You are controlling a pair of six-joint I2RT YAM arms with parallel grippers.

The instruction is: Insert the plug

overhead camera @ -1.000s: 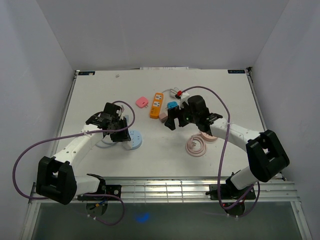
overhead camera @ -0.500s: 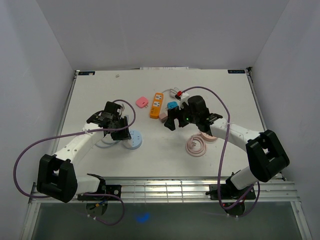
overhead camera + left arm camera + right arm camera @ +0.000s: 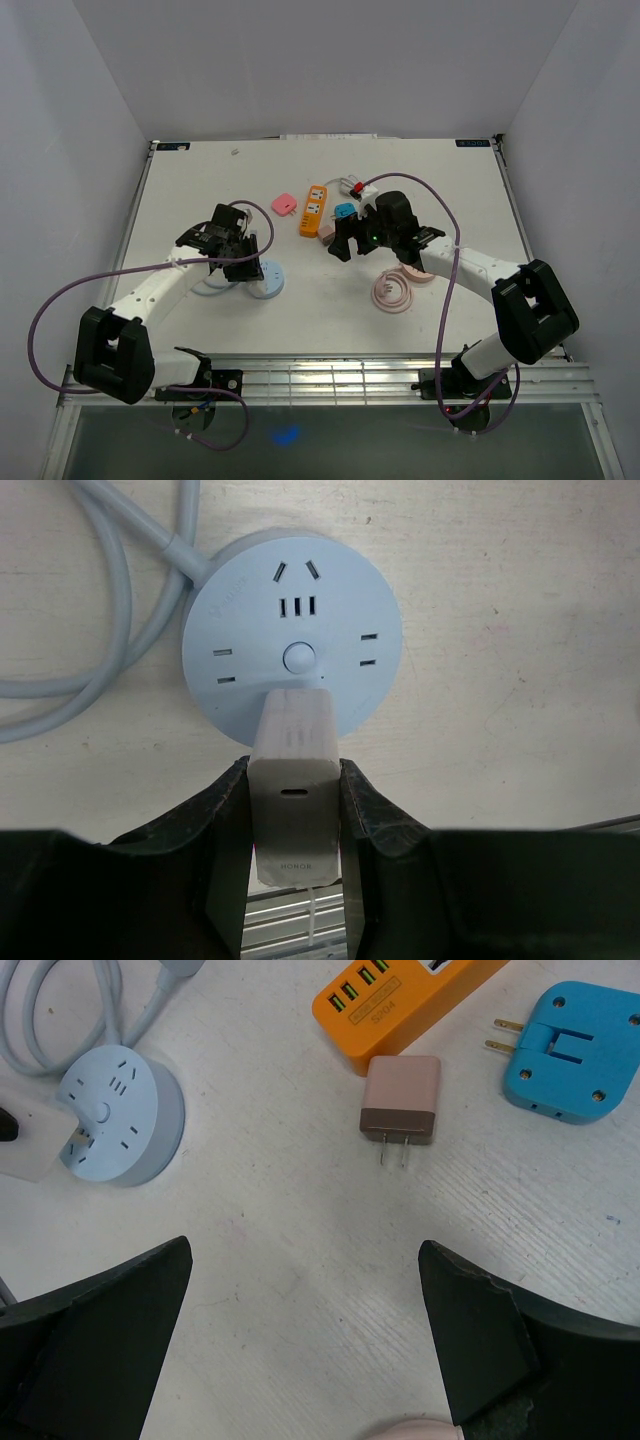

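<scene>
My left gripper (image 3: 293,780) is shut on a white charger plug (image 3: 292,745), its jaws pressed on both sides. The plug's front end lies over the near rim of the round light-blue socket (image 3: 292,630); its prongs are hidden. In the top view the left gripper (image 3: 238,262) is at the left edge of that socket (image 3: 270,281). My right gripper (image 3: 345,246) is open and empty above bare table to the right of the socket. In the right wrist view the gripper (image 3: 305,1330) hovers below a pink-brown charger (image 3: 400,1100), with the socket (image 3: 120,1115) at upper left.
An orange power strip (image 3: 313,209), a blue adapter (image 3: 345,211), a pink adapter (image 3: 285,204) and the pink-brown charger (image 3: 326,232) lie at the table's middle back. A pink coiled cord and socket (image 3: 393,292) sit under the right arm. The socket's grey cord (image 3: 100,590) loops left.
My left gripper has shifted slightly right toward the round socket with the white plug in it. The right arm has hardly moved.
</scene>
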